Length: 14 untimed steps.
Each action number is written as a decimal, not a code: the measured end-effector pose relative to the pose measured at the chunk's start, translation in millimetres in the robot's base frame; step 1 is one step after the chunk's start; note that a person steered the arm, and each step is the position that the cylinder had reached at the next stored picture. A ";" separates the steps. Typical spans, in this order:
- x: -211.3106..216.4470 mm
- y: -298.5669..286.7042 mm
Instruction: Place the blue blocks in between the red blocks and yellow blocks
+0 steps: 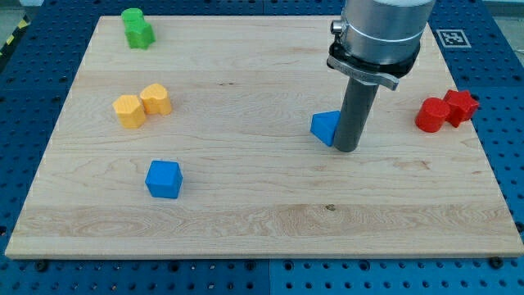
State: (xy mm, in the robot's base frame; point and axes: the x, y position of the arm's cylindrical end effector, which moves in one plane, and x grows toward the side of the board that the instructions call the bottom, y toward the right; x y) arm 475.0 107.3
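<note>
The blue triangular block lies right of the worktop's centre, its narrow end pointing toward the bottom edge, partly hidden behind the rod. My tip touches its right side; there is no pincer to open or close. The blue cube, matte and squarish with no clear long axis, sits toward the bottom-left corner. Two yellow blocks touch near the left edge; two red blocks touch at the right edge.

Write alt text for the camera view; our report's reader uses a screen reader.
My tip rests against the right side of a blue triangular block near the middle of a wooden board. Two yellow blocks and a blue cube lie left, two red blocks right, green blocks top left.
</note>
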 end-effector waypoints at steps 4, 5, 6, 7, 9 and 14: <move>57.4 -31.7; 58.3 -31.7; 58.3 -31.7; 76.3 -33.9; 97.9 -53.1; 74.2 -288.9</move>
State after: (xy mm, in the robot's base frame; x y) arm 549.2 -181.6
